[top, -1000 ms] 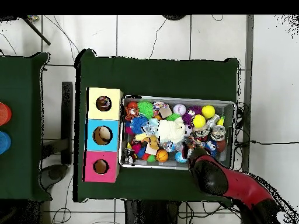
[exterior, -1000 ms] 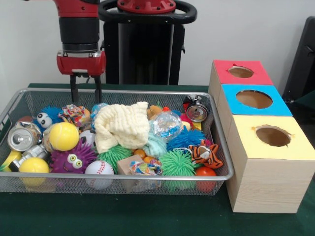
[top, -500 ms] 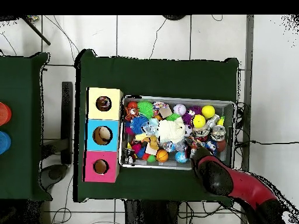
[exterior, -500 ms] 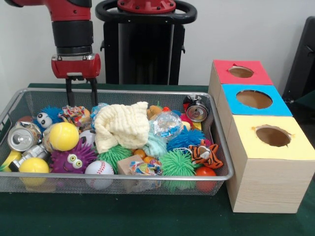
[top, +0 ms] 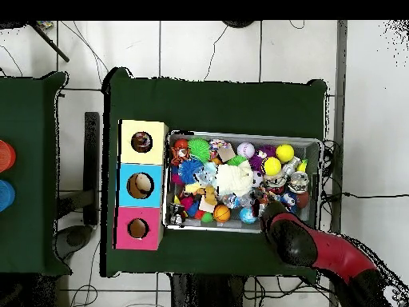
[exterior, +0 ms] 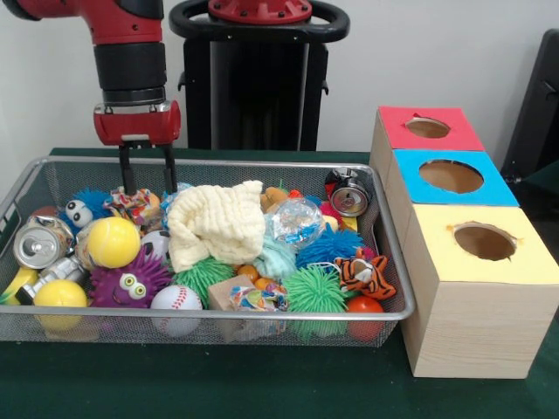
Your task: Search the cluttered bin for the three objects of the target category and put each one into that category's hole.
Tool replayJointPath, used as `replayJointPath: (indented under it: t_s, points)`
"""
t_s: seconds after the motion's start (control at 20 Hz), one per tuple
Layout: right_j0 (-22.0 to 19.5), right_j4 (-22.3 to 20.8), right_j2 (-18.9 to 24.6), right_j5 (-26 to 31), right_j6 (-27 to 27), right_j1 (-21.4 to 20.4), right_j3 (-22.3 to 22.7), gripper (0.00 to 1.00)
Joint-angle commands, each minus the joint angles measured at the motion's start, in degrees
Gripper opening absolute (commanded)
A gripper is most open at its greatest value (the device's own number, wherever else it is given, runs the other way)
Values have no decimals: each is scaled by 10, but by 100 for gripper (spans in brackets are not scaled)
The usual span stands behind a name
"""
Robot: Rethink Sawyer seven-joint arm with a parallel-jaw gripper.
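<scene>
I have the gripper (exterior: 148, 180) hanging over the far end of the bin (exterior: 395, 288), on the side away from the boxes. Its two black fingers (exterior: 127, 169) stand wide apart with nothing between them, and their tips reach down behind the far rim, just above the toys. In the overhead view the red arm (top: 327, 254) comes in from the table's robot-side edge and covers that corner of the bin (top: 313, 144).

One rope bundle (exterior: 133, 205) lies right under the fingertips, beside the blue fuzzy toy with eyes (exterior: 83, 209) and just short of the cream cloth (exterior: 216, 223). A second bundle (exterior: 251, 298) sits at the near side of the bin, against the rim, between the baseball (exterior: 175, 301) and a green spiky ball (exterior: 314, 291). I cannot pick out a third; it may be under the pile.

The cloth is heaped across the middle of the bin. A yellow ball (exterior: 113, 241), a purple spiky toy (exterior: 131, 281) and a can (exterior: 38, 243) fill the end under the arm; the tiger toy (exterior: 365, 273) and the clear crinkly ball (exterior: 294, 220) lie toward the boxes.

The red box (exterior: 425, 131), blue box (exterior: 451, 179) and yellow box (exterior: 482, 249) stand in a row along the table's edge beside the bin, each with a round hole on top.
</scene>
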Motion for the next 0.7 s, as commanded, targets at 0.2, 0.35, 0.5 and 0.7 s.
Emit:
replayJointPath:
  t_s: [0.2, 0.35, 0.5, 0.7]
  points:
    - [-7, -67, 65, 57, -52, 43, -87, 100]
    - [-15, -75, 79, 67, -59, 42, -85, 100]
    - [15, -69, 23, 64, -14, 16, -90, 100]
    - [20, -68, 1, 74, -5, -10, -82, 100]
